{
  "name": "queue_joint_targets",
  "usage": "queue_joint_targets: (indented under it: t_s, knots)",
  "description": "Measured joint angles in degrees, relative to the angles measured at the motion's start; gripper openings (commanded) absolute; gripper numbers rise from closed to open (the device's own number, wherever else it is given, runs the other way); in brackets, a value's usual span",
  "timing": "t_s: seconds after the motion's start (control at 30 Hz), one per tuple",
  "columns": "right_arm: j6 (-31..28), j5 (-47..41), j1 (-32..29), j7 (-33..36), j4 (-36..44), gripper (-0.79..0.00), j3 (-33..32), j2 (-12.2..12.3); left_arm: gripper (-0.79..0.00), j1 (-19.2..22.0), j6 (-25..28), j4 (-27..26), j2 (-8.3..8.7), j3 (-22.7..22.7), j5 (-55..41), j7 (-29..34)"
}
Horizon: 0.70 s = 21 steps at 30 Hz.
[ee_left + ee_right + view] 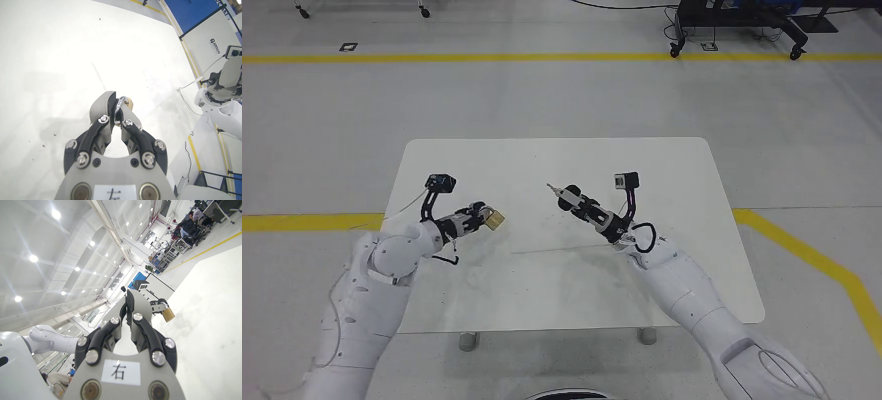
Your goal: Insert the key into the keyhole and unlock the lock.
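Lock and key are both off the bench, one in each gripper, with open air between them. The left gripper pinches the lock's steel shackle, fingers pressed on it from both sides, so the brass body sticks out past the tips toward the right. The right gripper has its fingers pressed together on the key, whose thin pale blade pokes out beyond them (the head is buried between the pads, and I cannot make out its shape).

The relation that matters: the lock lies to the left of the key and a little nearer, while the key's long axis runs on from the right forearm and points far-left, past the lock rather than at it. The lock's own long axis lies roughly left to right, its bottom end turned toward the right arm. The keyhole is too small to see, though I judge it sits on that end. The left arm is the one closing the gap, turning the lock and carrying it rightward toward the key, while the right arm stays nearly still.

Both forearms slant inward from the near corners over the middle of the bench, wrists raised above the surface
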<state>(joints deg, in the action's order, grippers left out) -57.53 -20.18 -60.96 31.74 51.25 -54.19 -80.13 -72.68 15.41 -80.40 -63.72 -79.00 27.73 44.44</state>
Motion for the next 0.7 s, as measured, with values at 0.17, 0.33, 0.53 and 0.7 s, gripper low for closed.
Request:
queue_joint_targets:
  t_s: [0.17,0.33,0.53,0.7]
  knots:
    - [0.2,0.0,-0.8,-2.5,0.0,-0.785,0.2,-0.3,-0.785,7.3,-18.2,12.2,-1.79,1.4,-28.9,17.9]
    - [0.3,4.3,-0.4,-4.6,-0.7,-0.785,-1.0,-0.1,-0.785,14.9,-29.4,24.8,-3.7,5.6,-52.1,31.2]
    - [1.0,9.6,-1.6,-6.9,2.4,-0.785,-4.2,1.1,-0.785,19.7,-26.7,31.7,-5.53,10.5,-55.4,30.9]
    - [4.0,13.1,-3.4,-7.7,7.2,-0.785,-6.6,2.0,-0.785,22.4,-27.3,36.0,-7.16,13.2,-59.4,29.6]
